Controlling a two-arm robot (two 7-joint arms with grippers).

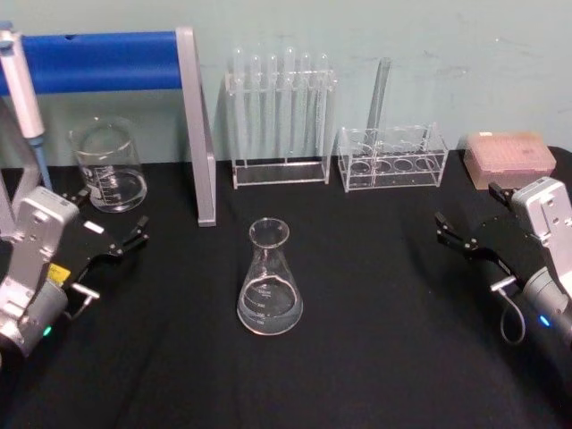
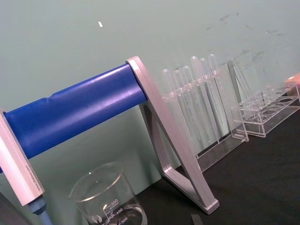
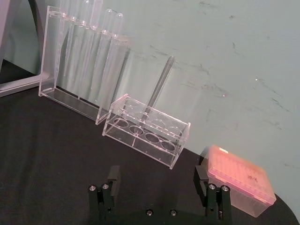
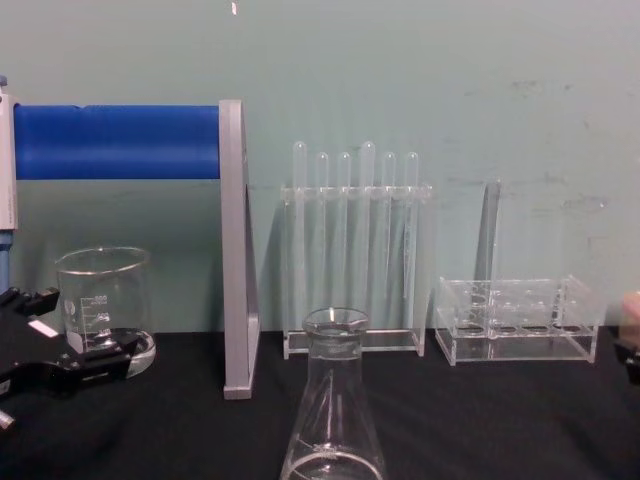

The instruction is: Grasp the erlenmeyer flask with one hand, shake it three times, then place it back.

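The erlenmeyer flask (image 1: 270,281) stands upright in the middle of the black table, clear glass with a little liquid in its base; the chest view shows it close and centred (image 4: 333,420). My left gripper (image 1: 112,214) rests open at the table's left, well apart from the flask, with its fingers just in front of a beaker (image 4: 85,325). At the table's right, my right gripper (image 1: 469,210) is open too, with nothing between its fingers (image 3: 156,180), and it also stays clear of the flask.
A graduated beaker (image 1: 109,167) sits at the back left under a stand with a blue bar (image 1: 195,125). Along the back wall are a test tube rack (image 1: 280,116), a low rack holding one tube (image 1: 391,159) and a pink tip box (image 1: 509,158).
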